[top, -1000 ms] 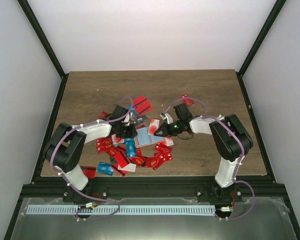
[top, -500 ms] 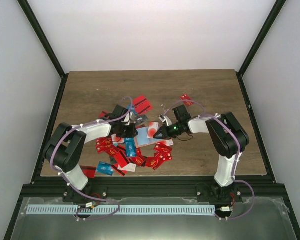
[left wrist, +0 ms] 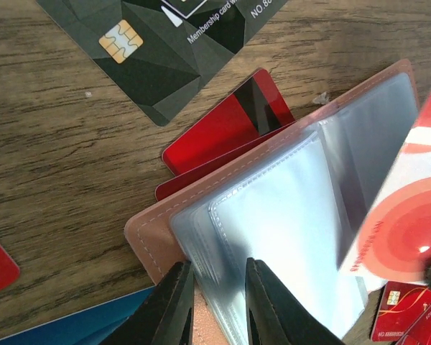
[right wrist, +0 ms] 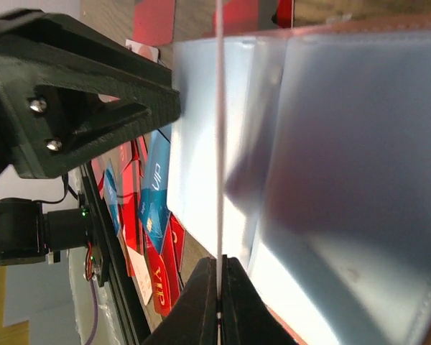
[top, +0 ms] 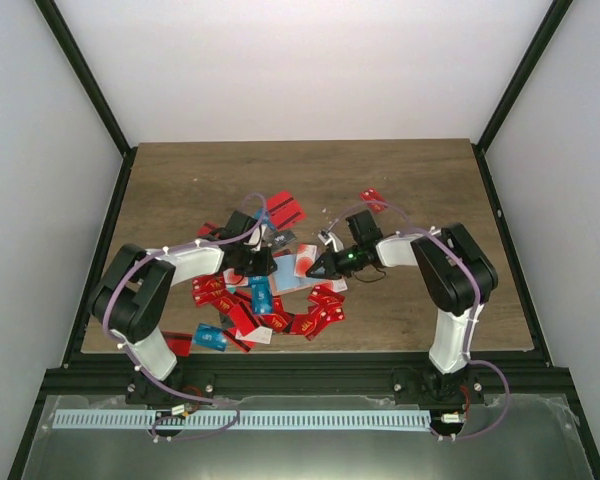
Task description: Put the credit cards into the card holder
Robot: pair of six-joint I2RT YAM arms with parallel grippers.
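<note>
- The card holder (left wrist: 273,215) lies open mid bench (top: 180,180), with credit cards (top: 315,320) scattered around it.
- The left hand (left wrist: 217,269), nearly closed, rests on its clear pocket leaf. The right hand (right wrist: 219,262) clamps a white card (left wrist: 399,208) edge-on over the pockets.
- Insertion step, I reckon. Next, the card edge must find the pocket mouth.

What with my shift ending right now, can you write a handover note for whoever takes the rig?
Left claw: part open on the card holder, pinning its near edge; the holder lies open on the table.
Right claw: shut on a white card with red rings, held on edge over the clear pockets.
Done: no card visibly seated in a pocket.
To do: slide this card in, then the loose cards scattered around the holder, including the dark grey card.
</note>
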